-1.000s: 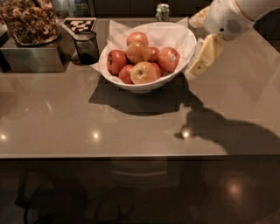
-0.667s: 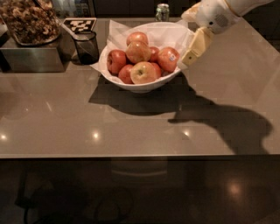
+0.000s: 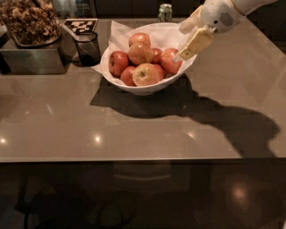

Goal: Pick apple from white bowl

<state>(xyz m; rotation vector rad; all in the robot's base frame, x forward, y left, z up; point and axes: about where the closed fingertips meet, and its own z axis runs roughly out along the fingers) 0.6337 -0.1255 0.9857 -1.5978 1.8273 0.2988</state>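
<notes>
The white bowl (image 3: 147, 89), lined with white paper, stands at the back middle of the brown table and holds several apples. The mostly red apple (image 3: 169, 61) lies at the bowl's right side, next to a yellower apple (image 3: 145, 74) at the front. My gripper (image 3: 180, 44) comes in from the upper right and hangs over the bowl's right rim. It is open. The lower finger (image 3: 194, 44) slants down with its tip right at the red apple's right side. The upper finger (image 3: 188, 23) is above the paper lining. Nothing is held.
A small dark glass cup (image 3: 87, 48) stands just left of the bowl. A clear container of brown snacks (image 3: 29, 31) on a metal stand is at the far left. A checkered tag (image 3: 80, 24) and a green can (image 3: 165, 11) stand behind. The table's front edge (image 3: 143, 159) runs across.
My gripper has moved left, from beside the bowl's right rim to over it, ending with a fingertip at the right-hand apple. The apples and bowl have not moved.
</notes>
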